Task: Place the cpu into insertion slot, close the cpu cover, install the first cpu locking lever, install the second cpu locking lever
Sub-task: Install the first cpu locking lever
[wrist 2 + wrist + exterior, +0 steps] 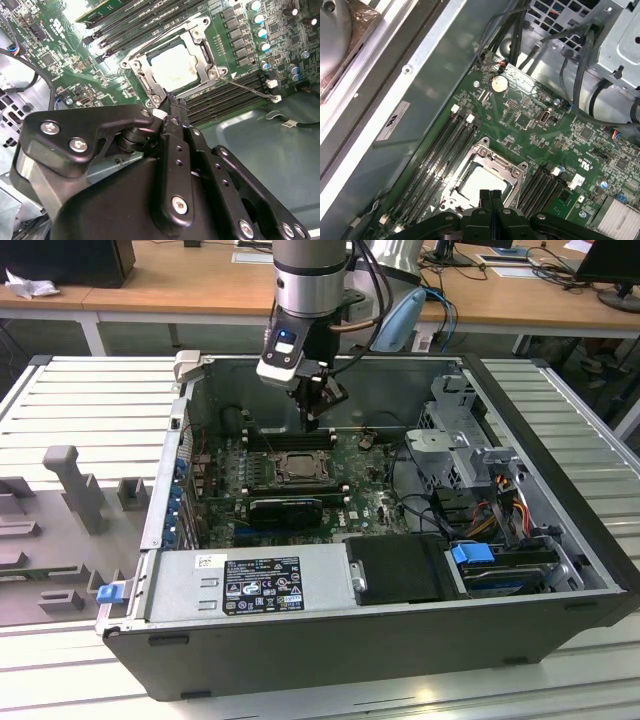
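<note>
The cpu (pixel 175 70) is a pale square chip lying flat in the insertion slot (pixel 297 469) on the green motherboard. The dull steel cpu cover (pixel 201 46) lies down over it, framing the chip through its window; both also appear in the first wrist view, cpu (pixel 481 182) and cover (pixel 496 159). A thin wire locking lever (pixel 246 88) slants out from one corner of the socket across the memory slots. My gripper (pixel 318 406) hangs a little above the socket's far edge. Its black fingers (pixel 490 196) are pressed together with nothing between them.
Black memory slots (pixel 440 150) flank the socket on two sides. A long black card (pixel 287 508) lies in front of it. The case wall (pixel 415 95) stands close behind. Drive cages and cable bundles (pixel 470 465) fill the exterior view's right, and a power supply (pixel 260 585) sits at the front.
</note>
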### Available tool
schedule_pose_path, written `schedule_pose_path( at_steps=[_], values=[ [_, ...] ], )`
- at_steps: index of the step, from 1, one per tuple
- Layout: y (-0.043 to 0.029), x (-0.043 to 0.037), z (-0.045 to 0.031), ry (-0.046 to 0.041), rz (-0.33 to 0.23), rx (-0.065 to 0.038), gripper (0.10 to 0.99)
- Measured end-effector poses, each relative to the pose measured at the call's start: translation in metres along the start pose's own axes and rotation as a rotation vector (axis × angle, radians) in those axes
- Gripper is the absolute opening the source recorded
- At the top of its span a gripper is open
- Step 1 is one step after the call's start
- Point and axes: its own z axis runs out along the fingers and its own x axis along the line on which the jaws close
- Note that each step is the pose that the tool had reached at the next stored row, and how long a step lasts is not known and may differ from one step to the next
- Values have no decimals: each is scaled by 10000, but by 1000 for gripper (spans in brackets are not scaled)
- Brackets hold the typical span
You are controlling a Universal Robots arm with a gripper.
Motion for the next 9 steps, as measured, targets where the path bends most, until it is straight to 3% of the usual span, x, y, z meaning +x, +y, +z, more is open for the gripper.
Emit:
schedule_pose_path(
  at_steps=[9],
  values=[
    [0, 0, 1, 70, -1464, -36, 106]
  ],
)
